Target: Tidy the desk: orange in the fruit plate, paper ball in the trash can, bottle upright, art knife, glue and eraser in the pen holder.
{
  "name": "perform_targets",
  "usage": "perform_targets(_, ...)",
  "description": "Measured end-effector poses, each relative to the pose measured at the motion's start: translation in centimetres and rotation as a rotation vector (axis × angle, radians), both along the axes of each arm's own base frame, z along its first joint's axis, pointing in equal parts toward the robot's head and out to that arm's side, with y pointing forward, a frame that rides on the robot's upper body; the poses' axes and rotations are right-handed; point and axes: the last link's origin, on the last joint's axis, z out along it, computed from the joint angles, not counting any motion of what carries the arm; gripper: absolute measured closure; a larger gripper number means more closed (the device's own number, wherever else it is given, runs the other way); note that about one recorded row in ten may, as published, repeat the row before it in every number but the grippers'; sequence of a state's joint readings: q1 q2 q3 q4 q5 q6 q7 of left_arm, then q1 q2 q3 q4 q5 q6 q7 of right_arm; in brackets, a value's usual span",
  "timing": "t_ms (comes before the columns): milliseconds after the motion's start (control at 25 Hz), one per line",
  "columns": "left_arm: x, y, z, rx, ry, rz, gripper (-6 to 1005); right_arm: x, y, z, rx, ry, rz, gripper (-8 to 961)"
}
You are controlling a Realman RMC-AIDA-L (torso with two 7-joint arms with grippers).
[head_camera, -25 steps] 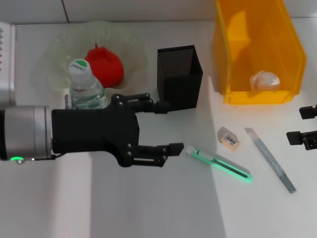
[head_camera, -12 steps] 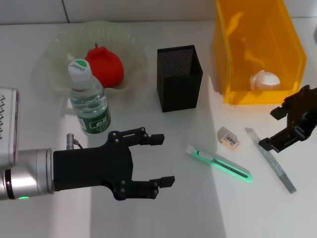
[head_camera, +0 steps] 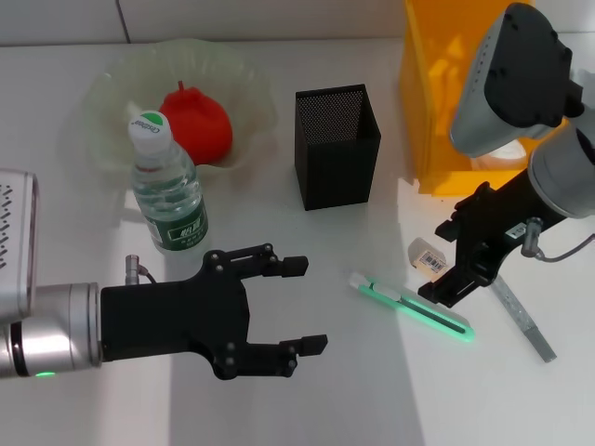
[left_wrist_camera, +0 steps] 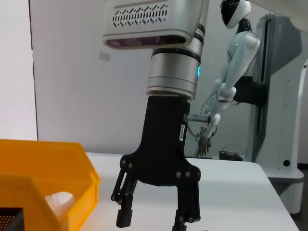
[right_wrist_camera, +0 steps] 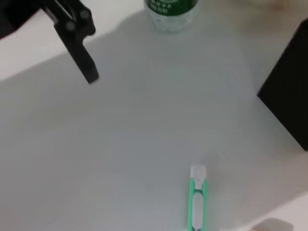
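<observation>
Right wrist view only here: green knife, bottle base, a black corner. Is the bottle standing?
Observer: Yes. The bottle stands upright with its cap on, just in front of the fruit plate.
Operator: Eraser?
Observer: The eraser lies on the desk. In the head view it shows between the fingers of the open right gripper, not gripped.
Operator: Left arm?
Observer: The left gripper is open and empty, low at the near side of the desk, in front of the bottle.
</observation>
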State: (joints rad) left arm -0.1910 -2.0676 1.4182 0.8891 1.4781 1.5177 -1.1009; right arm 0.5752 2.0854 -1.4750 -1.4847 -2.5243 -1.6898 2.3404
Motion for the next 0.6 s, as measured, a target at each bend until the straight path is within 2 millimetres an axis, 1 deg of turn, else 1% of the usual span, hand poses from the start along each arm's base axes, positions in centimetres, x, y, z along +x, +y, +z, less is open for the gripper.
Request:
perform_targets(360,0.1,0.2,0.0,-0.001,-0.003,0.002,194,-1.1,0.7,-1.2,0.003,0.005,-0.057,148)
perform_targets(560,0.1,0.4,0.2,-0.002,-0.012,0.023,194,-1.5,0.8,-1.0,0.013,0.011,-0.059,149)
perform_targets(600,0.4,0.6,0.4,-0.018,-0.014,0.042,194,-1.5,0.8,-0.9,0.009,0.009,-0.058,149)
